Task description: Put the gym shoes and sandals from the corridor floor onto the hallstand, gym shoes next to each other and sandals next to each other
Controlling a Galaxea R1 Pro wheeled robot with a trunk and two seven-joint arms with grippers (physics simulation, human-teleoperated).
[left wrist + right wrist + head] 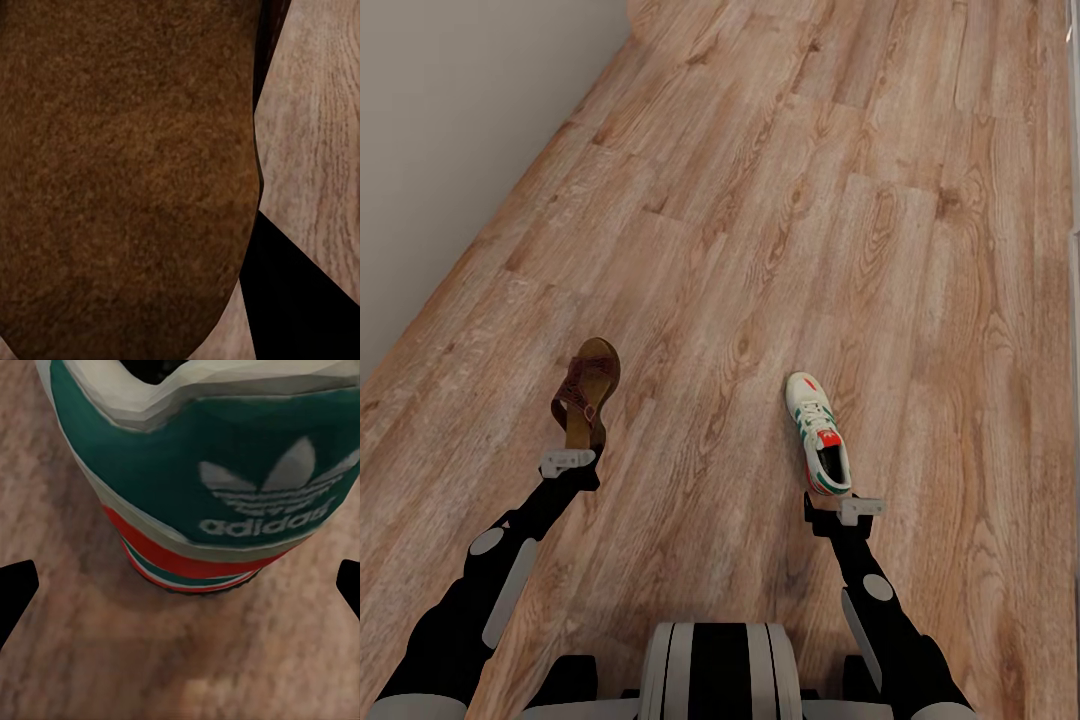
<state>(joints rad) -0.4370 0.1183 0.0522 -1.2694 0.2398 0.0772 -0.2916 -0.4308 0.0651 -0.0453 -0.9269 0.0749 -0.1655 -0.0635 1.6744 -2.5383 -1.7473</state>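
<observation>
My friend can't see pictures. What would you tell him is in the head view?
Two black robot arms reach over a wood plank floor. The left gripper is at a brown sandal, the right gripper at the heel of a white and green gym shoe.

A: What stands along the left side in the head view?
B: A plain grey wall, running diagonally toward the far end.
A: Anything on the right edge?
B: 1 thin pale vertical strip, too narrow to identify.
A: Any marks on that wall?
B: It is smooth and bare.
</observation>
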